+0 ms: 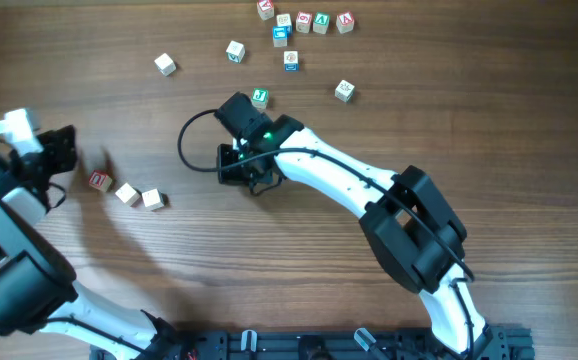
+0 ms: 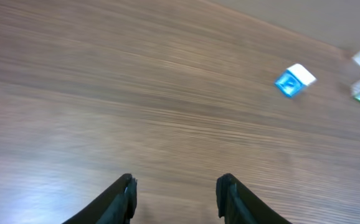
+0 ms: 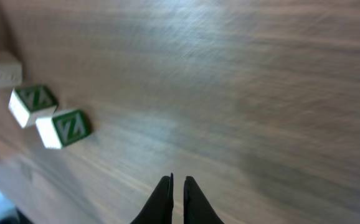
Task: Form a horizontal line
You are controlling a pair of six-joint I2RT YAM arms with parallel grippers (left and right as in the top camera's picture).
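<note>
1. The left hand [image 2: 177, 200] is hanging over bare wooden surface [image 2: 105, 93] at the far left. Its fingers are standing apart and are gripping nothing.

2. The horizontal line [image 1: 127, 193] is lying just to the right of the left hand in the overhead view. It is a short row of three pale letter cubes.
 - The leftmost cube is showing a red-marked face.
 - The row is slanting slightly downward to the right rather than running level.
 - The two right-hand cubes are appearing to touch. The red-marked cube is standing slightly apart from its neighbour.

3. The right hand [image 3: 177, 198] is sitting near the middle of the surface, well apart from the row. Its fingers are pressed together and are holding nothing.

4. A green-marked J cube [image 1: 259, 97] is resting just beyond the right arm's wrist. More loose letter cubes [image 1: 303, 22] are lying scattered and clustered along the far edge, among them a blue-marked cube [image 2: 294, 81].

5. Status, as a judgement: the line is looking begun but not finished.
 - Done: three cubes are standing side by side.
 - Left: the row is probably needing squaring up, and any gap closing.
 - With neither hand carrying a cube, no further cube is on its way to the row at this moment.
</note>
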